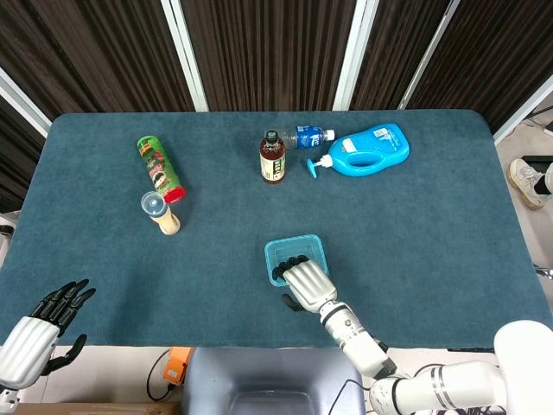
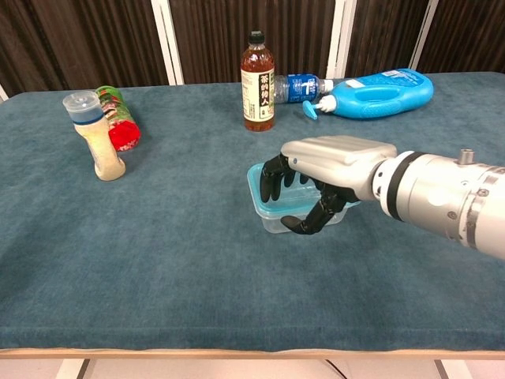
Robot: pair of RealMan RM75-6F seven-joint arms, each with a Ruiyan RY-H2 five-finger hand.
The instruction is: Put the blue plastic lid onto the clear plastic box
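counter (image 1: 415, 233): dark teal, felt-like cloth over the whole top; light edge visible along the bottom of the chest view.
room: dark ribbed wall panels (image 1: 259, 52) with white vertical strips across the top of both views; pale floor and a shoe at the right edge of the head view.
blue plastic lid (image 1: 294, 251): sat on top of the clear plastic box (image 2: 278, 220), lower centre of the head view, centre of the chest view.
right robot hand (image 2: 319, 178): lay over the lid, dark fingers (image 2: 272, 178) curled down onto it, thumb apart from the box's near side; whether it actually gripped, cannot tell.
left robot hand (image 1: 39, 328): lower left corner of the head view, fingers spread over the counter edge, held nothing.
tea bottle (image 2: 257, 83): upright, upper centre; brown liquid, black cap, pale label with East Asian characters, not legible enough to read.
water bottle (image 1: 309, 136): lay on its side just right of the tea bottle; blue label, text too small.
blue detergent jug (image 1: 370, 150): on its side, upper right; white label patch, unreadable.
green chip can (image 1: 159, 167): on its side, upper left; red lid, printed wrap, no legible brand.
seasoning shaker (image 2: 95, 136): upright, just beside the can's red end; clear cap, pale contents.
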